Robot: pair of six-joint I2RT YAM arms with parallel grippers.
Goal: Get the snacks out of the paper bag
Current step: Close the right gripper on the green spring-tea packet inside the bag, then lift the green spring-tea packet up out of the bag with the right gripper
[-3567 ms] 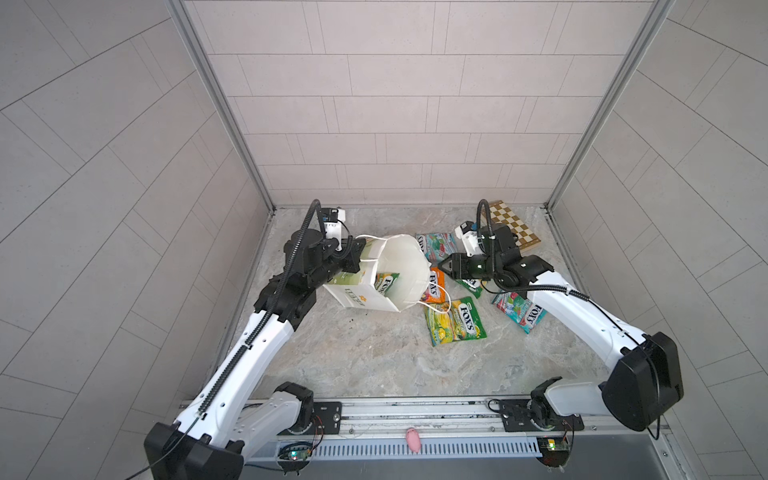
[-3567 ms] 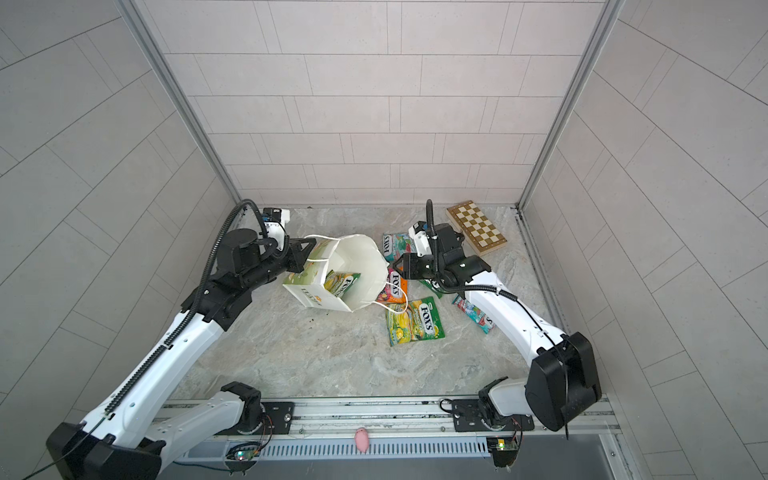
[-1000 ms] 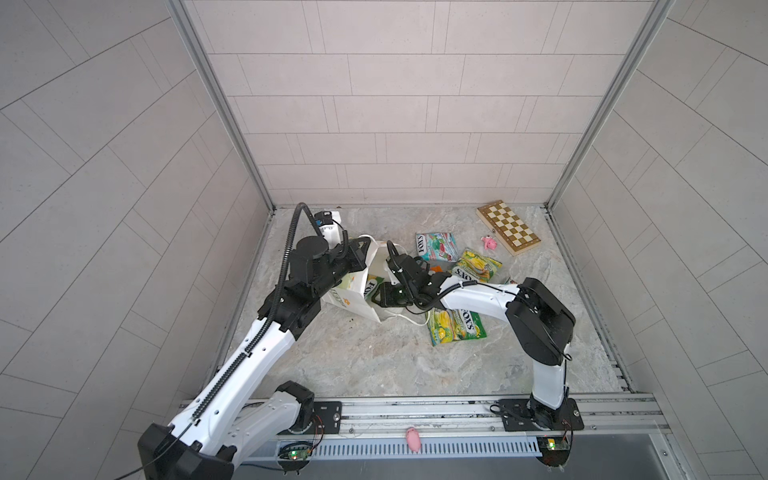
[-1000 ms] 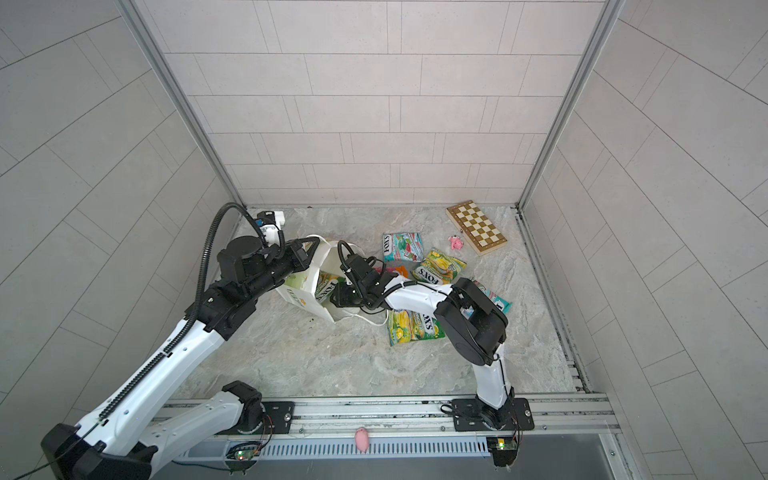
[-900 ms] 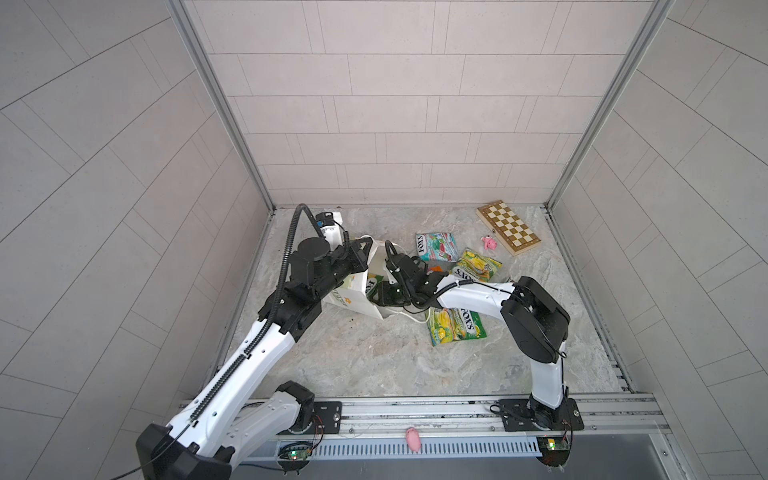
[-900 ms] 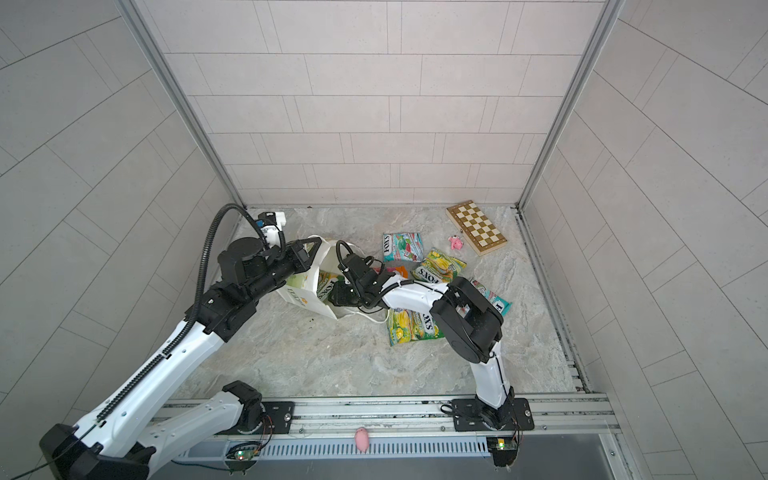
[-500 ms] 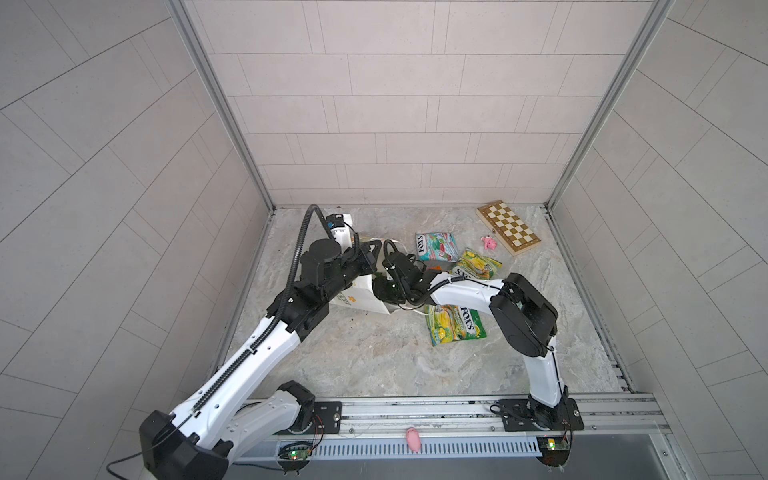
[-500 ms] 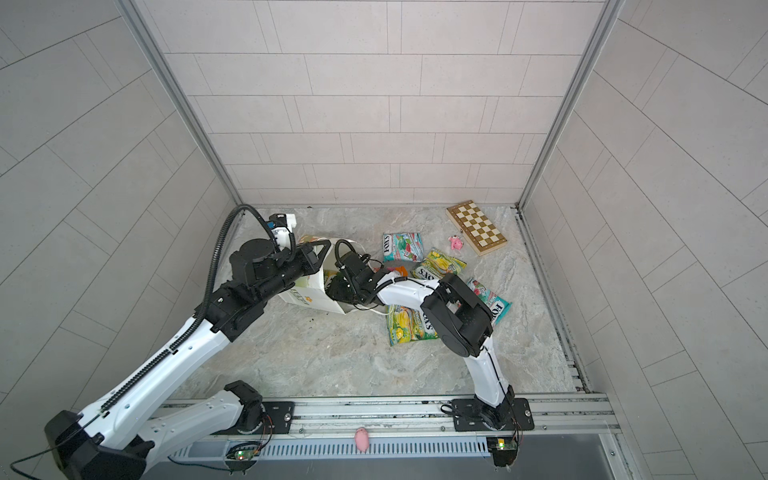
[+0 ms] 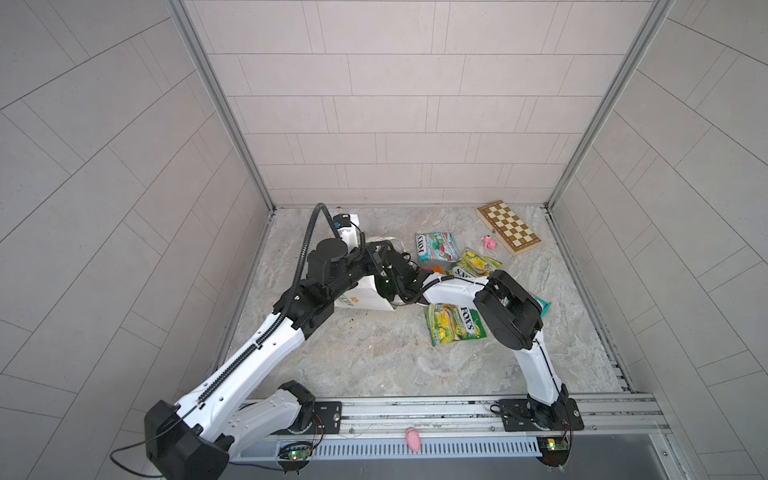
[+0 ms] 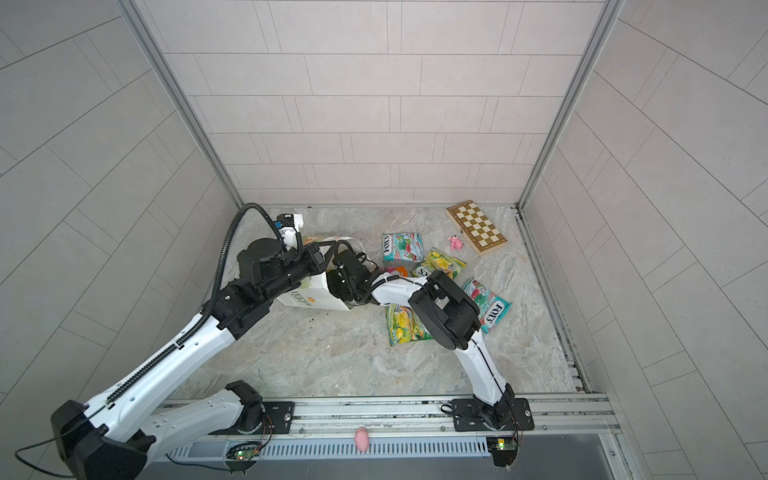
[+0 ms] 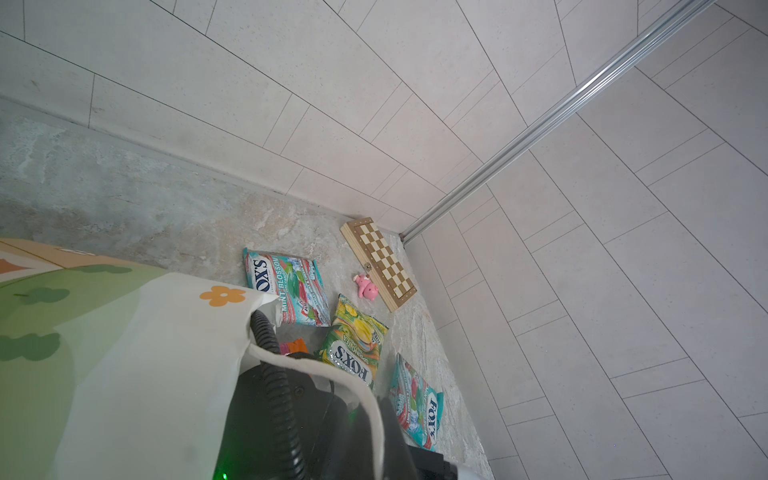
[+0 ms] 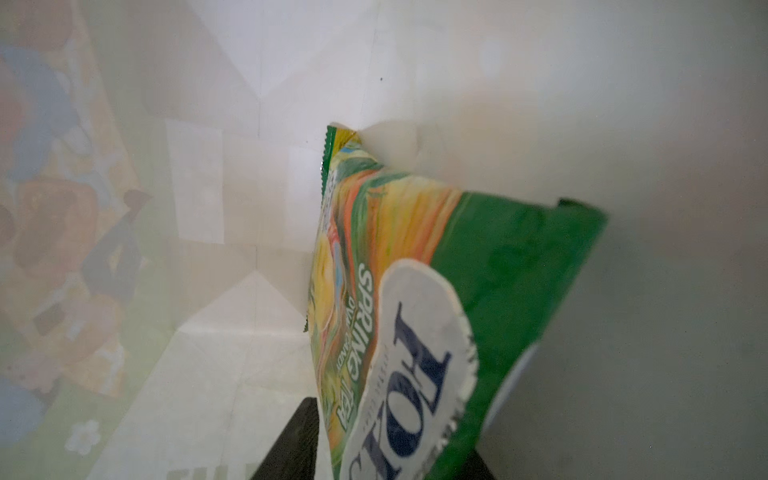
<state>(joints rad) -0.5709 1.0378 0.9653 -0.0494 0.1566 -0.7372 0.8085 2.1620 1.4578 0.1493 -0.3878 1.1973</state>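
Note:
The white paper bag (image 9: pixel 361 297) (image 10: pixel 309 299) (image 11: pixel 124 353) lies on its side, mouth toward the right. My left gripper (image 9: pixel 374 262) (image 10: pixel 322 254) is shut on its upper rim. My right gripper (image 12: pixel 386 436) is inside the bag's mouth, partly visible in both top views, shut on a yellow-green FOX'S snack (image 12: pixel 415 270) standing on edge. Outside the bag lie a teal-and-red snack (image 9: pixel 436 246) (image 10: pixel 402 247), a yellow-green one (image 9: pixel 473 266) (image 11: pixel 353 349), an orange-pink one (image 10: pixel 397 271), another yellow-green one (image 9: pixel 455 328) and a second teal-and-red one (image 10: pixel 490 309) (image 11: pixel 415 403).
A wooden chessboard (image 9: pixel 509 227) (image 10: pixel 477 227) lies in the back right corner with a small pink toy (image 9: pixel 489 242) (image 11: pixel 365 286) beside it. Another pink toy (image 9: pixel 412 438) sits on the front rail. Tiled walls close in the floor on three sides.
The right gripper, earlier outside among the packets, has reached deeper into the bag. The left arm has swung right and forward with the bag's rim, flattening the mouth around the right wrist.

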